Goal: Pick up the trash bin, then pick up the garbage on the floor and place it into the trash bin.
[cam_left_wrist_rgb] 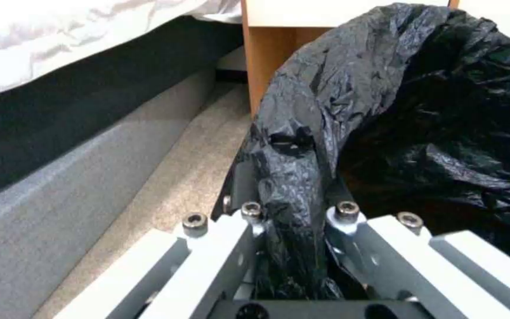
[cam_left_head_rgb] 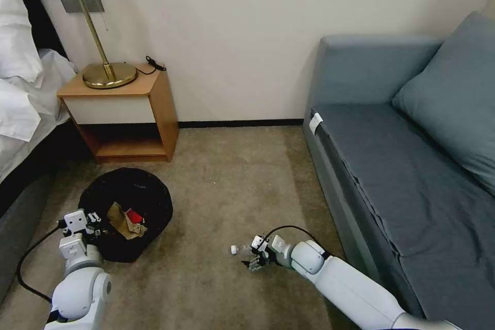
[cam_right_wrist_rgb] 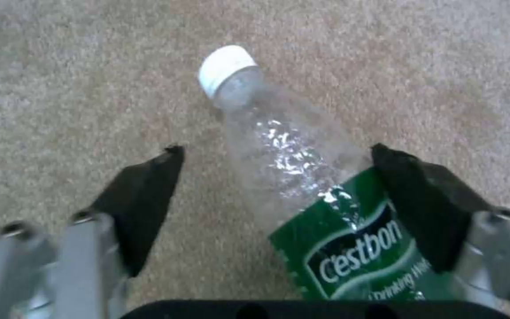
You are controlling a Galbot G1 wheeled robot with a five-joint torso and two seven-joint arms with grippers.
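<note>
- Head view: left gripper (cam_left_head_rgb: pixel 95 218) is clamped on the bag-lined rim of the trash bin (cam_left_head_rgb: pixel 135 191), which sits between the nightstand (cam_left_head_rgb: pixel 124 113) and the robot; tan and red litter lies inside.
- Right gripper (cam_right_wrist_rgb: pixel 276 195) is spread wide around the bottle (cam_right_wrist_rgb: pixel 302 186) on the carpet (cam_left_head_rgb: pixel 216 175), one pad touching the label.
- Judgement: bottle pickup is in hand; closing squarely, then lifting, is required.
- Open floor lies between bottle and bin; the sofa (cam_left_head_rgb: pixel 392 154) edge crowds the right arm.
</note>
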